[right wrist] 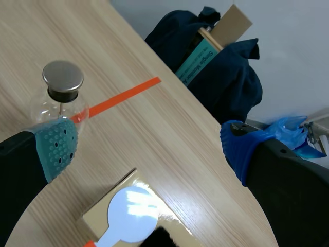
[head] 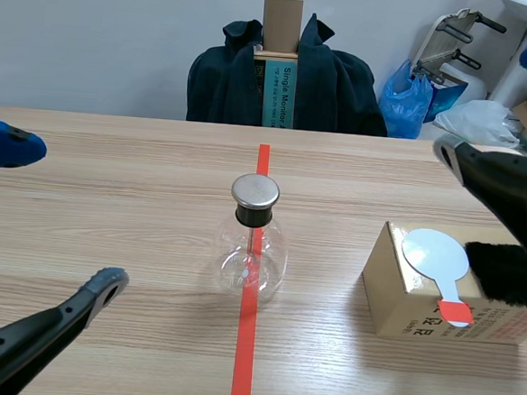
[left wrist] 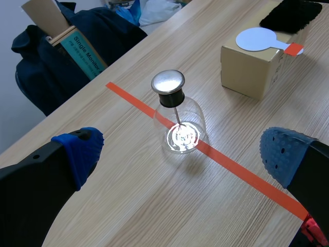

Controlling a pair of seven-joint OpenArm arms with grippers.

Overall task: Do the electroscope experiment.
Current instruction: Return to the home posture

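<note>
The electroscope (head: 252, 242), a clear glass flask with a black neck, a metal cap and a rod inside, stands on the red tape line at the table's middle. A white round paddle (head: 435, 255) with an orange-red handle lies on a cardboard box (head: 401, 302) at the right, beside a black furry piece (head: 510, 273). My left gripper (head: 59, 215) hangs open to the left of the flask; in its wrist view the electroscope is ahead, between the open fingers. My right gripper (head: 496, 101) is open above the box. In its wrist view, the right gripper (right wrist: 148, 146) has the paddle (right wrist: 128, 208) below it.
A chair draped with a dark jacket (head: 335, 85) stands behind the far edge, holding a tall carton (head: 278, 63). A blue bag (head: 413, 98) and white items lie at the back right. The cardboard box (left wrist: 254, 67) stands well right of the flask.
</note>
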